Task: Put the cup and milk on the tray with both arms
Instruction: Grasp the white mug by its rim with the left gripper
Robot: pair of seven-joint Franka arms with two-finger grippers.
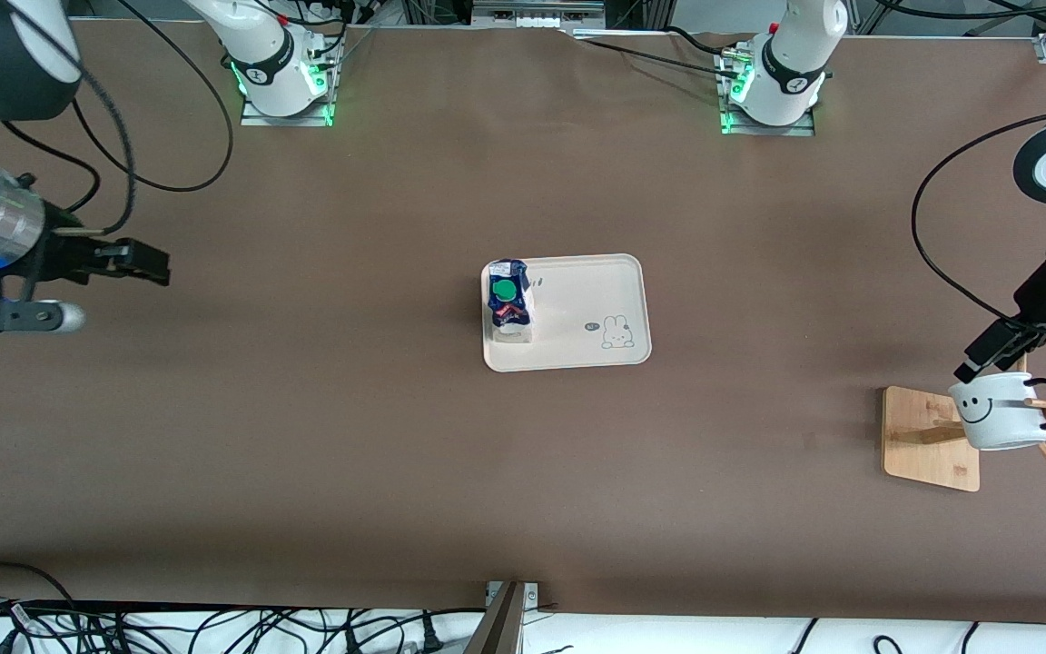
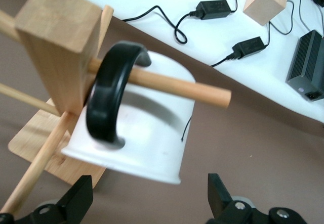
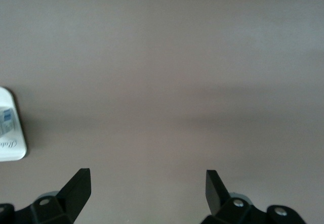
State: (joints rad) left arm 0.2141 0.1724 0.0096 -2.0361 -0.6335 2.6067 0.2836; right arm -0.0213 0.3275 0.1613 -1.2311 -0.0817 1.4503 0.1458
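With the milk point(image 1: 510, 302) already standing on the tray point(image 1: 603, 277), the spread left tool point(image 1: 995, 356) should slide the cup point(image 1: 1002, 413) squarely off its wooden peg point(image 2: 188, 88), while the right tool point(image 1: 143, 261) draws back spread over the counter point(image 1: 323, 436).

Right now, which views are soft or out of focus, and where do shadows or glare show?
Front view: sharp and evenly lit, with soft shadows beside the tray and green base lights glowing. Left wrist view: the cup and its black handle are blurred from closeness; the white surface past the table is bright. Right wrist view: mostly bare table, the tray's corner at the left edge, with a faint shadow band.
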